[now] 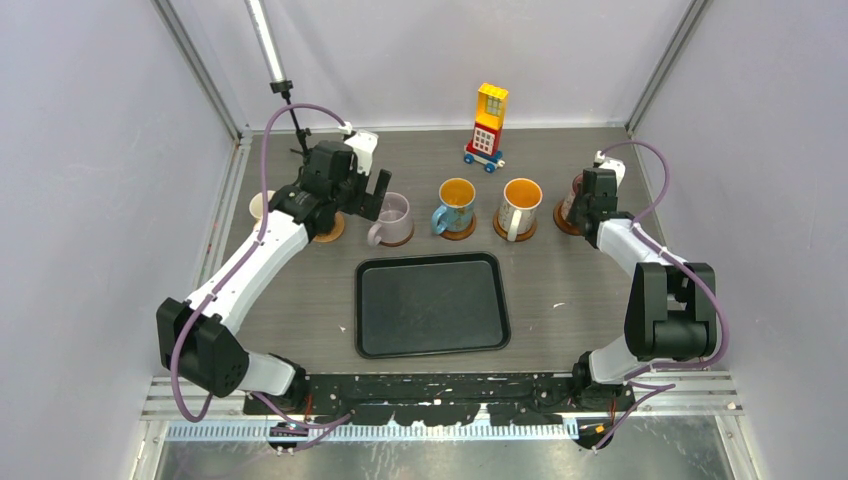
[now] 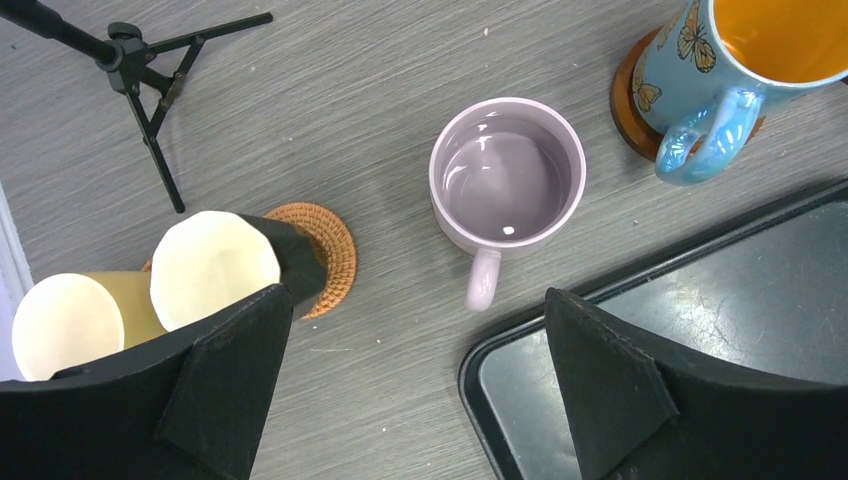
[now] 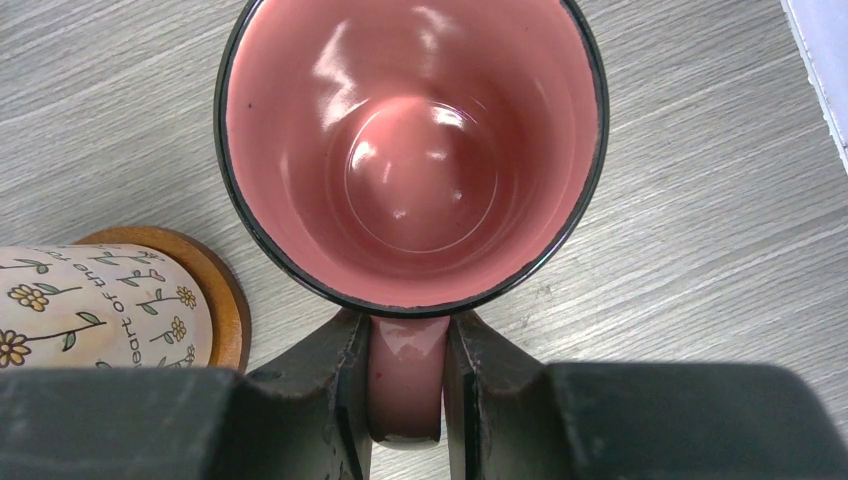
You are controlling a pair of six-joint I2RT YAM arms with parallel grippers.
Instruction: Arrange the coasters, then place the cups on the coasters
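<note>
Right gripper clamps the pink mug by its handle, seemingly over a coaster; next, release. Left gripper gapes.

Tray front centre; mug row behind it; block tower rearmost; two mugs nearest tower on coasters.

The pink mug has a black rim. The lilac mug is plain. The blue mug carries orange butterflies and is orange inside. The whitish mug shows small yellow flowers with green leaves. The tray is black, the bench grey with wood grain.
</note>
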